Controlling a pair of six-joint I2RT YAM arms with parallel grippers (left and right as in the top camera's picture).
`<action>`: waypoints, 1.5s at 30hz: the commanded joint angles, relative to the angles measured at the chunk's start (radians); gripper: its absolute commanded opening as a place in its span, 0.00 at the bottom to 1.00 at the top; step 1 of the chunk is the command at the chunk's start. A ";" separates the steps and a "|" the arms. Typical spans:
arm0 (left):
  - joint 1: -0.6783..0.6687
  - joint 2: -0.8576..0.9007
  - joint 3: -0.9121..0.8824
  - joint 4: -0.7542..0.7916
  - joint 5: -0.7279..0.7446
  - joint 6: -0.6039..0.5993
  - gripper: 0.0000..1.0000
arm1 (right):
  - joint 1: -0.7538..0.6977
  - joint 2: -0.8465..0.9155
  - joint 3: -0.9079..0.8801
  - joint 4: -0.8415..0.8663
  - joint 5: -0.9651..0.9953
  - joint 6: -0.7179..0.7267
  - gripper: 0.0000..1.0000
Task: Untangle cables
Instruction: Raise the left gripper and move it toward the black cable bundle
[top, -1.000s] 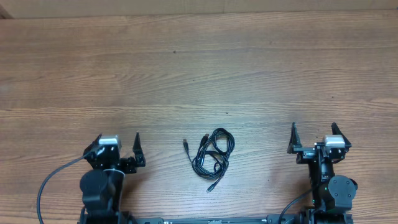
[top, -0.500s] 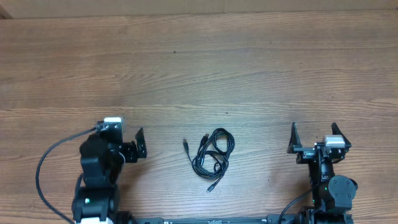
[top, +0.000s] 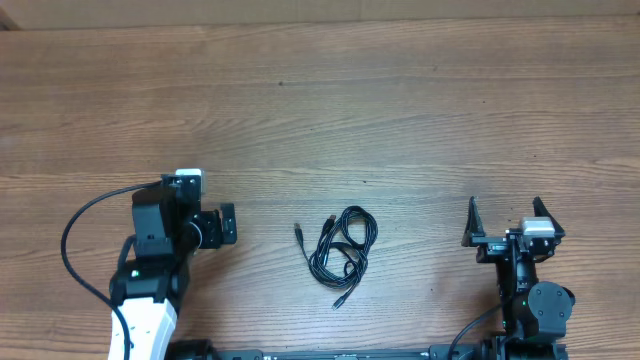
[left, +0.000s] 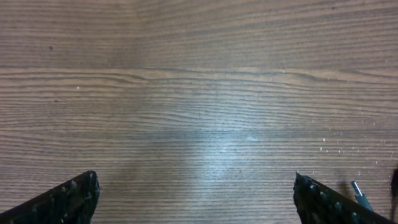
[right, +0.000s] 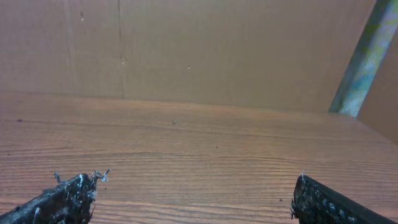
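Because the cables (top: 341, 250) are thin, soft cords, they will likely weigh next to nothing, bend at any touch and drag their neighbours along when one strand is pulled, so a hard tug could tighten the tangle rather than free it. Smooth black sheathing may also slip between flat fingers, and strands lying flush on the wood leave little to get under. By my judgement the best holds are the two free ends: the plug (top: 299, 232) that juts out on the bundle's left side, and the other plug end (top: 338, 299) that trails toward the desk's (top: 320, 100) near edge, where the arms are mounted; each looks stiffer than the cord and stands clear of the loops. To look at, the bundle is a small, loose, elongated coil of several overlapping black loops, lying flat close to that near edge and about midway along it, between the two arms and touching neither. The left gripper (top: 205, 228) hangs with jaws spread wide over bare wood to the left of the bundle, its wrist view catching what looks to be that left plug at the lower right corner; the right gripper (top: 506, 222) sits further off on the other side, jaws equally wide, holding nothing.
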 joint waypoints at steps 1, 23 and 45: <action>-0.006 0.047 0.061 -0.020 0.013 0.028 1.00 | 0.003 -0.002 -0.010 0.005 0.009 0.003 1.00; -0.106 0.147 0.114 -0.055 0.002 0.087 1.00 | 0.003 -0.002 -0.010 0.005 0.009 0.003 1.00; -0.106 0.147 0.114 -0.052 0.002 0.087 1.00 | 0.003 -0.002 -0.010 0.005 0.009 0.003 1.00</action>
